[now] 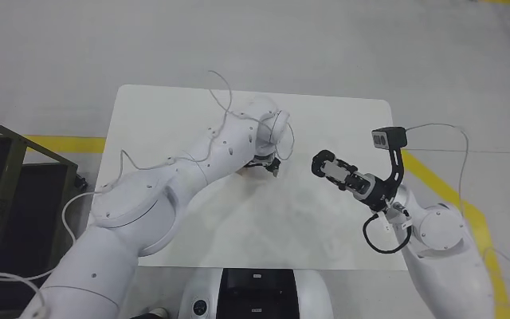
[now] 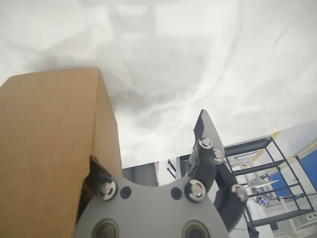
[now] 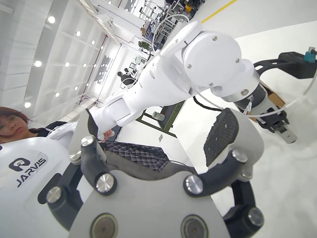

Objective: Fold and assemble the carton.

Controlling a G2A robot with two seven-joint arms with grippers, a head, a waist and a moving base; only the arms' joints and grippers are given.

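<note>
The carton [image 2: 49,137] runs off the picture's edge in the left wrist view and hides one finger of the left pincer [image 2: 149,134]. From above, the left arm [image 1: 215,151] covers the carton.

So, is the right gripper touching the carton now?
Apart. The right wrist view shows the carton far beyond the open right gripper, with bare table between them.
</note>
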